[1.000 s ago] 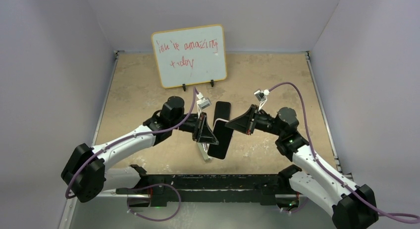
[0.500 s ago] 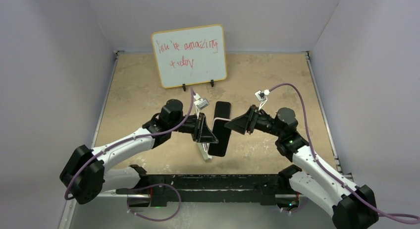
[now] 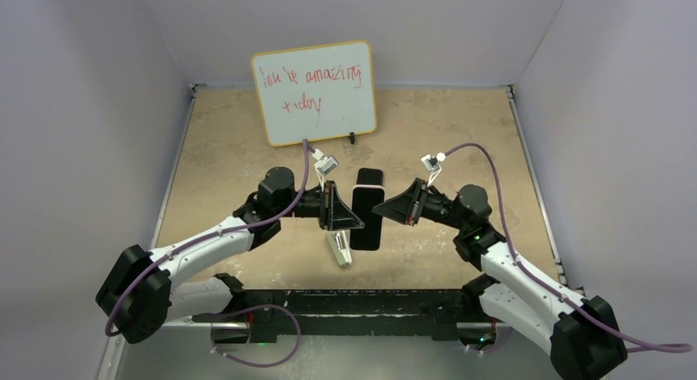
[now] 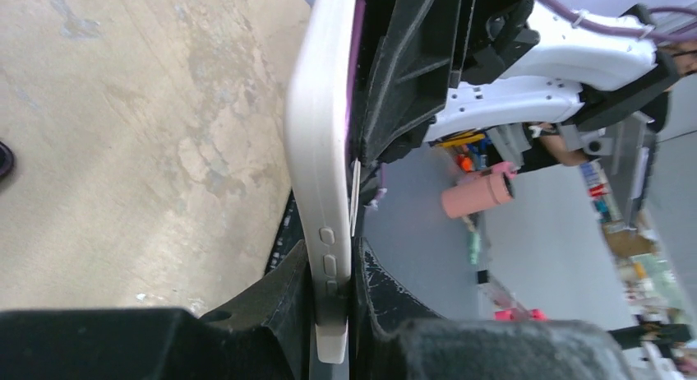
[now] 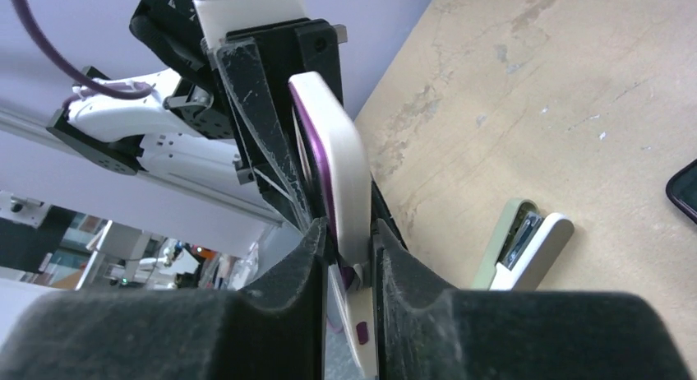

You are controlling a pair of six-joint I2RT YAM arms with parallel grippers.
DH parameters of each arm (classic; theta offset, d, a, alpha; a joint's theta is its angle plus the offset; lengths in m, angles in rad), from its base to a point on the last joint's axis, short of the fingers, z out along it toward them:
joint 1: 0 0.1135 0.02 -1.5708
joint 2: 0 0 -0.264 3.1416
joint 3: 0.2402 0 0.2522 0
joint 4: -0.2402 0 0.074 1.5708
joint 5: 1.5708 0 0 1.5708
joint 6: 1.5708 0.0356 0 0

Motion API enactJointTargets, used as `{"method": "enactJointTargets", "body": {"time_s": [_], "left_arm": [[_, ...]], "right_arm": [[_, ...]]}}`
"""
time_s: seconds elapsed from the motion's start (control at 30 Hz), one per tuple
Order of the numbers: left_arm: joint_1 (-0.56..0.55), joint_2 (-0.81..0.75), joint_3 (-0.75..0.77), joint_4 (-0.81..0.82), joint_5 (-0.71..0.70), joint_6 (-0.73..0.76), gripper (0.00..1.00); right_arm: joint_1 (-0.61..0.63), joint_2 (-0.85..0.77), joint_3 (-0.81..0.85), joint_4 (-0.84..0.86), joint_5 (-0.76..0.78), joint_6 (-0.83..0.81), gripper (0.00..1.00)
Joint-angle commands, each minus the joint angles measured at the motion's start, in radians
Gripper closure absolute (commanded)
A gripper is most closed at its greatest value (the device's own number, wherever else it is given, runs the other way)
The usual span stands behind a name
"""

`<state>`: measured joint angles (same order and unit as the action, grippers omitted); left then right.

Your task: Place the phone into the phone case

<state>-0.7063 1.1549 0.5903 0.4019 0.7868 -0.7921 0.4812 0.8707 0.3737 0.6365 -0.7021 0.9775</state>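
Note:
The phone case (image 3: 366, 224) is whitish with rounded corners and is held on edge above the table between both grippers. A purple phone edge (image 5: 316, 162) shows inside it, and its dark face points up in the top view. My left gripper (image 3: 353, 221) is shut on the case's left side; the case (image 4: 320, 174) runs up from between the fingers with its side buttons showing. My right gripper (image 3: 385, 214) is shut on the opposite side, where the case (image 5: 341, 174) and the purple edge sit between the pads.
A small grey stapler (image 3: 339, 251) lies on the table just below the grippers, and also shows in the right wrist view (image 5: 526, 240). A black flat object (image 3: 368, 177) lies behind the case. A whiteboard (image 3: 314, 92) stands at the back. Walls enclose the table.
My left gripper has moved the case a little toward the back and turned it straighter. It now overlaps the black object behind it. The stapler has not moved.

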Motion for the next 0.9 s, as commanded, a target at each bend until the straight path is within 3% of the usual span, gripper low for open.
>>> {"method": "enactJointTargets", "body": {"time_s": [0.0, 0.07, 0.23, 0.33, 0.5, 0.77, 0.87], "left_arm": [[0.004, -0.013, 0.013, 0.085, -0.021, -0.017, 0.93], [0.005, -0.019, 0.013, 0.070, -0.031, -0.015, 0.88], [0.014, -0.054, 0.018, 0.012, -0.085, -0.015, 0.51], [0.047, -0.096, 0.016, -0.029, -0.141, -0.026, 0.43], [0.103, -0.122, 0.023, -0.035, -0.168, -0.038, 0.40], [0.107, -0.037, 0.046, 0.008, -0.101, -0.010, 0.39], [0.107, -0.025, 0.048, 0.002, -0.092, 0.003, 0.48]], "right_arm": [[0.007, -0.001, -0.012, 0.080, -0.019, -0.003, 0.91], [0.007, -0.003, -0.019, 0.106, -0.030, 0.002, 1.00], [0.007, -0.006, -0.032, 0.143, -0.052, 0.020, 1.00], [0.007, -0.009, -0.040, 0.157, -0.060, 0.025, 1.00], [0.015, 0.004, -0.063, 0.227, -0.076, 0.066, 1.00], [0.054, 0.028, -0.068, 0.246, -0.057, 0.069, 1.00], [0.057, 0.040, -0.066, 0.247, -0.044, 0.067, 1.00]]}}
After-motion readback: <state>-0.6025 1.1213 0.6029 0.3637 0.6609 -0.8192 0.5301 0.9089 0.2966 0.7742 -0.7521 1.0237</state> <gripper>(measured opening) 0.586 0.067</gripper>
